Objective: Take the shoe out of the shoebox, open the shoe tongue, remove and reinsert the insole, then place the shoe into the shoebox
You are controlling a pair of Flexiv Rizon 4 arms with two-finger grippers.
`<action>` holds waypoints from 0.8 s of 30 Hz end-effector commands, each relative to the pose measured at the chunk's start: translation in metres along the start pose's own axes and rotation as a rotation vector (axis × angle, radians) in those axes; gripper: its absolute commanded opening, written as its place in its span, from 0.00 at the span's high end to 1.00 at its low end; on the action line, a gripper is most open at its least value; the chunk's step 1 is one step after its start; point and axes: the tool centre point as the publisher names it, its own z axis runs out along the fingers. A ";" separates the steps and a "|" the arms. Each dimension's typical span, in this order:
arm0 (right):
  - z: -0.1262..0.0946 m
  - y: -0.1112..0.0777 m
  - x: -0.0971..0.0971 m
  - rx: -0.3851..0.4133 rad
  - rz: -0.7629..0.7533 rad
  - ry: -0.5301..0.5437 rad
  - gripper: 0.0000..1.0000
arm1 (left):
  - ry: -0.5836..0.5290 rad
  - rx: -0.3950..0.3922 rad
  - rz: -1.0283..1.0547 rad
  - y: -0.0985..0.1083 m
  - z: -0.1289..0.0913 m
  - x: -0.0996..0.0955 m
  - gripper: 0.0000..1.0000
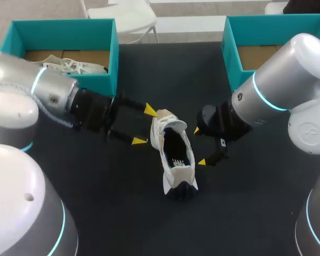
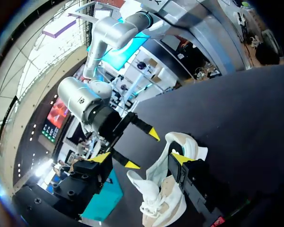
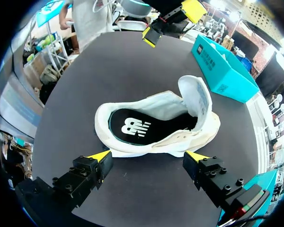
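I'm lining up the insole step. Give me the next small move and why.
Probably back the right gripper away from the shoe and move the left gripper in at the tongue end. The shoe lies on the table outside the box, its tongue is folded back, the insole sits exposed inside, and both grippers are open, the left gripper beside the tongue end.

light: bright; even; from above | glare: pale sheen on left arm [image 1: 16, 80] and right arm [image 1: 288, 69] shells | shadow: faint; soft-edged beside shoe [image 1: 176, 152] on matte black table [image 1: 117, 213]
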 end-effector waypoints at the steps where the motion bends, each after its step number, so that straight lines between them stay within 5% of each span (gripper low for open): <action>1: -0.032 -0.013 0.002 0.022 -0.002 0.008 0.00 | 0.467 0.041 -0.004 0.000 -0.006 -0.006 0.00; 3: -0.043 -0.017 0.002 0.028 -0.006 0.014 0.00 | 0.559 0.032 -0.025 -0.002 -0.009 -0.002 0.00; 24: -0.165 -0.033 -0.012 0.072 -0.022 0.009 0.00 | 0.559 0.032 -0.025 -0.002 -0.009 -0.002 0.00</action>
